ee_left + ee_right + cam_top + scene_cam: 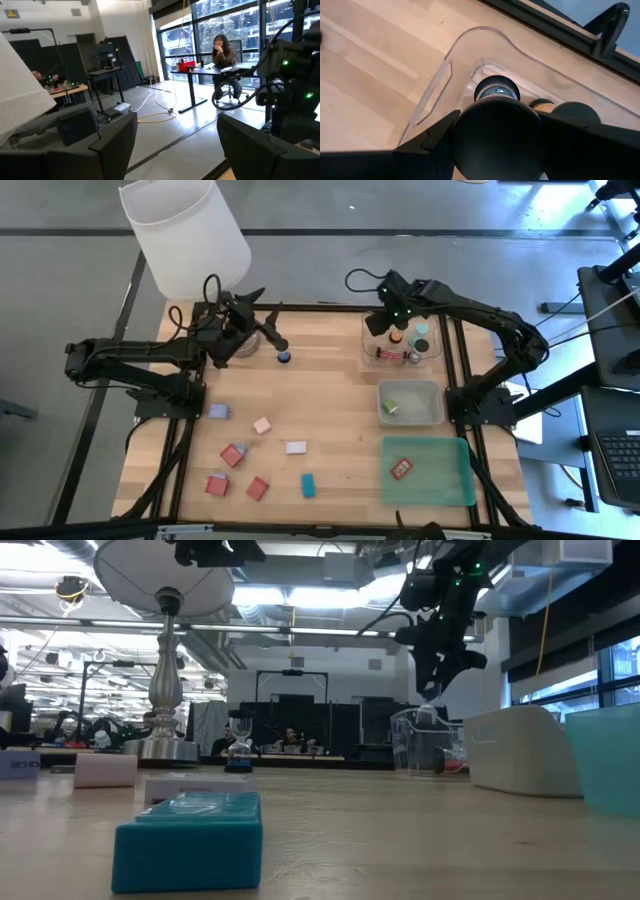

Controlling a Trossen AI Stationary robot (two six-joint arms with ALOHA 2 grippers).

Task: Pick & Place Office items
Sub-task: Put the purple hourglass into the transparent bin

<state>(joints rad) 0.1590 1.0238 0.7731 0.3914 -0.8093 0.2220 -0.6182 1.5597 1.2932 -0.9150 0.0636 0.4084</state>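
Black cylinder [495, 132] — round-topped — in right gripper [496, 150].

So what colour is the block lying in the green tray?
Red. The block in the green tray shows best in the high view.

Left tool [262, 320] gapes wide; right tool [385, 323] grips, raised.

teal block [308, 485], red blocks [217, 485], green tray [430, 471], white lampshade [185, 230].
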